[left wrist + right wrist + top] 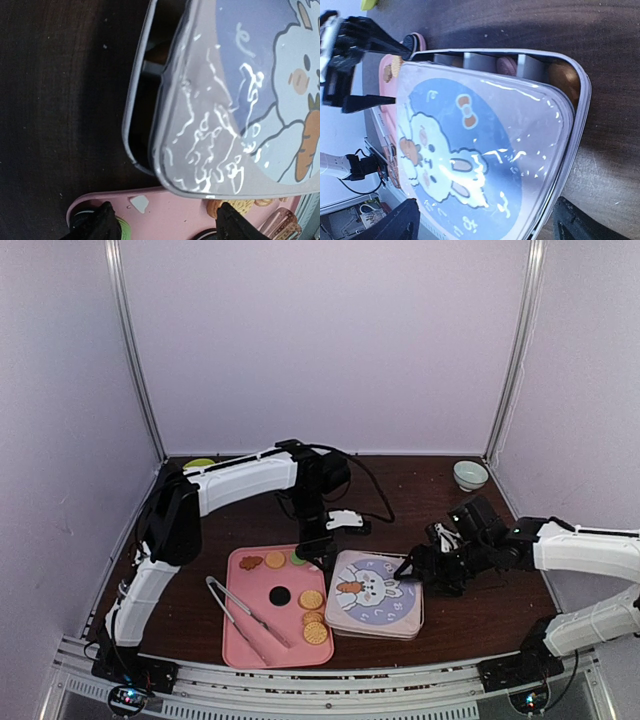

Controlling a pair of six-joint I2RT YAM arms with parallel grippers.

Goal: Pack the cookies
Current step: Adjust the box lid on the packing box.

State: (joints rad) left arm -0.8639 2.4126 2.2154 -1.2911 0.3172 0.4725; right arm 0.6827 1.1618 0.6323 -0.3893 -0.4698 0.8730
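top external: I look down from high behind, far, whole table (420, 485).
left wrist: close over bunny lid (240, 100) corner.
right wrist: close, low.
shared: lid.

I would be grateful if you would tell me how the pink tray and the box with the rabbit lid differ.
The pink tray is plain and oblong; the box is pale grey and nearly square. The tray lies uncovered, cookies and tongs in plain sight; the box wears a rabbit-print lid, set askew, so its cookies show only through a gap. Both have rounded corners, hold cookies and sit flat on the dark table.
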